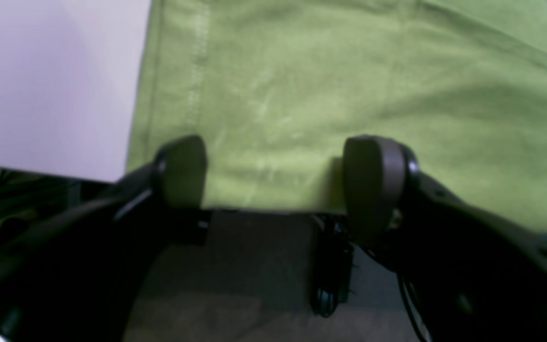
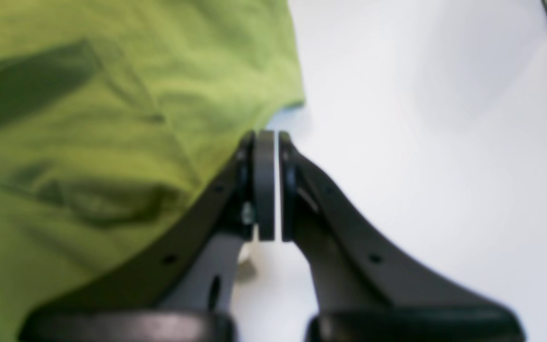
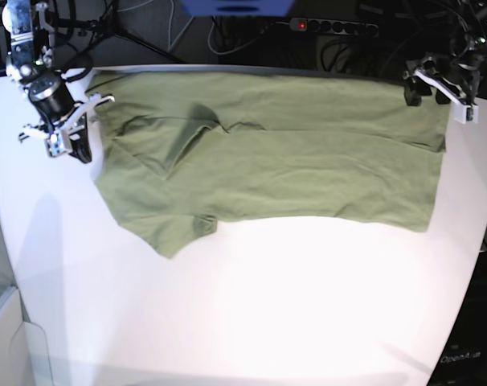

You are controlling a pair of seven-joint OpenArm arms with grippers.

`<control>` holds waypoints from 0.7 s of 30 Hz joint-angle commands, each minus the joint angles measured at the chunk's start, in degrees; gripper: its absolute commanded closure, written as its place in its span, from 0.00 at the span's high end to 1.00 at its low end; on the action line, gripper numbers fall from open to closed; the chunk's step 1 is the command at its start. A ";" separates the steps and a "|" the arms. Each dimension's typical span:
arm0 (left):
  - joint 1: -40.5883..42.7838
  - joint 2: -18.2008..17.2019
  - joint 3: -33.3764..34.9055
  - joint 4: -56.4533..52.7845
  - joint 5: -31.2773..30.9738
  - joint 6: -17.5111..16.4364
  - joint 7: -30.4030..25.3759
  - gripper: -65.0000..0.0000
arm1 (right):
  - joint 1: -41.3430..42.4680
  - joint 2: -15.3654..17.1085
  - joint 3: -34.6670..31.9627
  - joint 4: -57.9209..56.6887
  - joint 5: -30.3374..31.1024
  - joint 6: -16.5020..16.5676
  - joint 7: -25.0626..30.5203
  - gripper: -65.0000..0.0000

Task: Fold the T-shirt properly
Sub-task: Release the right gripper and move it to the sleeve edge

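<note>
The olive-green T-shirt [image 3: 268, 161] lies flat across the far half of the white table [image 3: 251, 305], one short sleeve [image 3: 175, 229] pointing toward the front. My left gripper [image 1: 278, 178] hangs open at the shirt's far right corner [image 3: 436, 88]. Its two fingers [image 1: 373, 185] straddle the cloth's edge at the table rim, with nothing between them. In the left wrist view the T-shirt [image 1: 349, 85] shows a stitched hem. My right gripper [image 2: 271, 185] is shut on nothing, over bare table just beside the T-shirt [image 2: 88, 142], at the shirt's left end [image 3: 75, 145].
Behind the table's back edge run a power strip [image 3: 332, 26] and loose cables. The dark floor [image 1: 254, 266] and cables show just past the table rim under the left gripper. The white tabletop [image 2: 420, 118] stretches beyond the right gripper.
</note>
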 commanded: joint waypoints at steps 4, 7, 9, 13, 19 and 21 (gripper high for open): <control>-0.38 -0.78 -0.14 1.85 -0.87 0.03 -0.46 0.66 | 2.72 1.47 0.23 2.74 0.31 -0.54 -3.14 0.01; -0.65 -0.52 -0.14 4.58 -0.95 0.03 -0.46 0.66 | 4.56 1.47 0.14 2.74 0.31 -0.46 -4.37 0.01; -0.65 -0.43 -0.14 6.60 -0.95 0.03 -0.46 0.66 | 5.00 1.47 0.14 2.74 0.31 -0.46 -5.07 0.01; -1.70 -0.35 -0.31 10.21 -0.95 0.03 3.05 0.66 | 6.06 1.47 0.06 2.39 0.23 0.07 -5.25 0.01; -5.48 0.18 -0.49 12.49 -0.43 0.11 10.09 0.66 | 8.61 1.29 0.32 2.12 0.23 5.35 -5.86 0.01; -6.01 0.01 -0.49 12.14 -0.43 0.38 10.00 0.66 | 10.63 1.29 0.23 2.04 0.23 6.84 -8.41 0.01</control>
